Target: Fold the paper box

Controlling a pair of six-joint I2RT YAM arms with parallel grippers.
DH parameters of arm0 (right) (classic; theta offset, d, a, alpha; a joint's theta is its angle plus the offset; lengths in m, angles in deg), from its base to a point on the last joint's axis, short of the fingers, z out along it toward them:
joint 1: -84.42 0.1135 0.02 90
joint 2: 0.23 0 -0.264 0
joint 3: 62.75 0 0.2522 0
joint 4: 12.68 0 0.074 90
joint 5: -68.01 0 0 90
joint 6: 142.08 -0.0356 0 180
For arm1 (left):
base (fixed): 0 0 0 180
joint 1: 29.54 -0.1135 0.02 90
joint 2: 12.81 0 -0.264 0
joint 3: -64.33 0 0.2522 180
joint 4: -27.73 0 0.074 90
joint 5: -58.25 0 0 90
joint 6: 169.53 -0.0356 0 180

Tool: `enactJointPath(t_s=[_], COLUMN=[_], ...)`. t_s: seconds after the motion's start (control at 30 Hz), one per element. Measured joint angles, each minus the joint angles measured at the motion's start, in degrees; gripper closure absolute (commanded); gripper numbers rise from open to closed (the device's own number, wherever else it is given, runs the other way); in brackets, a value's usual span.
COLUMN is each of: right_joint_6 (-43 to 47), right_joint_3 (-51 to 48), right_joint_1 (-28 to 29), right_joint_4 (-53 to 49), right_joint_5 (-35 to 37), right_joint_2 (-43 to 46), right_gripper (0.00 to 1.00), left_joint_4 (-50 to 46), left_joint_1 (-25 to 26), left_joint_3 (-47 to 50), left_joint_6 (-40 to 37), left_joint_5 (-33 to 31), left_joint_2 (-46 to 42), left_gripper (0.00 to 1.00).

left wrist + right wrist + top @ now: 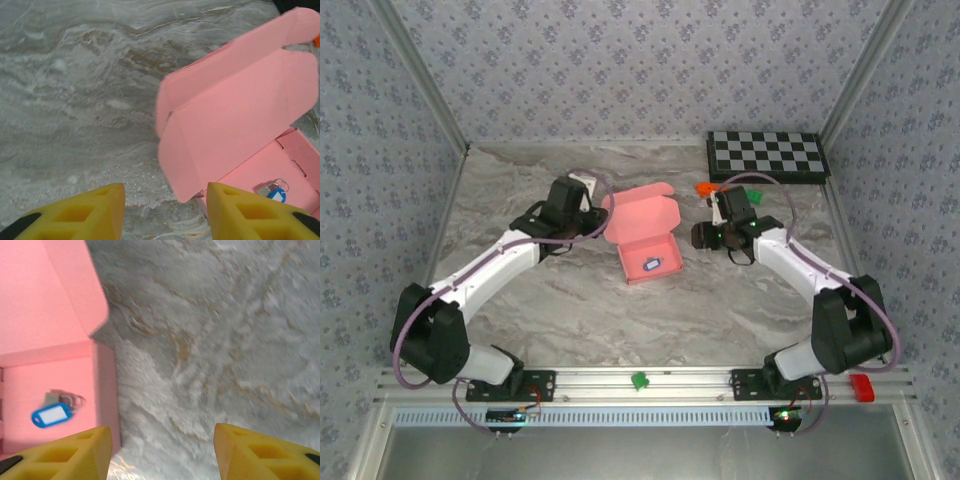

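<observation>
Nearest me, both arms reach in from the rail across the table [550, 310], one to each side of the box [650, 255]. The box lies open mid-table, between the two claws, with a blue tag [653, 264] on its floor.

On the right wrist view the right claw [162, 440] is released, its yellow fingers [75, 450] spread over bare marble. The box's right wall stands just beside the left finger, not between the pair, and I can see the tag [50, 416] inside. From above, the right claw [704, 236] sits just off the box's right side, apart from it.

The left claw [598, 212] is at the box's far left corner, beside the raised lid [640, 205]. Its wrist view shows the left claw [165, 202] released too, fingers [75, 215] well apart. The lid [235, 120] rises just beyond them, its lower corner over the gap near the right finger, and nothing is pinched.

Farther back lie a small orange block [702, 188] and a chequered board [767, 155]
</observation>
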Motion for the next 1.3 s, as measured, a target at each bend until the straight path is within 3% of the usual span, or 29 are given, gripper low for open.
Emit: enactJointPath(t_s=[0.13, 0.33, 0.73, 1.3], right_joint_6=[4.2, 9.5, 16.3, 18.6], right_joint_3=[6.6, 16.3, 27.4, 35.3], right_joint_1=[-0.5, -1.8, -3.5, -4.0], right_joint_4=[-1.2, -3.1, -7.2, -10.5], right_joint_5=[-3.5, -9.1, -17.9, -23.0], right_joint_2=[-4.9, -12.1, -23.1, -31.5], right_gripper=[0.42, 0.41, 0.42, 0.46], left_joint_4=[-1.4, -2.0, -0.3, 0.9], left_joint_1=[-2.5, -3.1, -5.6, -7.1], left_joint_3=[0.4, 1.1, -0.6, -7.8], left_joint_6=[2.4, 2.6, 3.4, 3.5], left_joint_5=[2.8, 9.1, 16.9, 22.3], left_joint_2=[-0.1, 1.3, 11.5, 18.4], left_gripper=[0.37, 0.37, 0.42, 0.55])
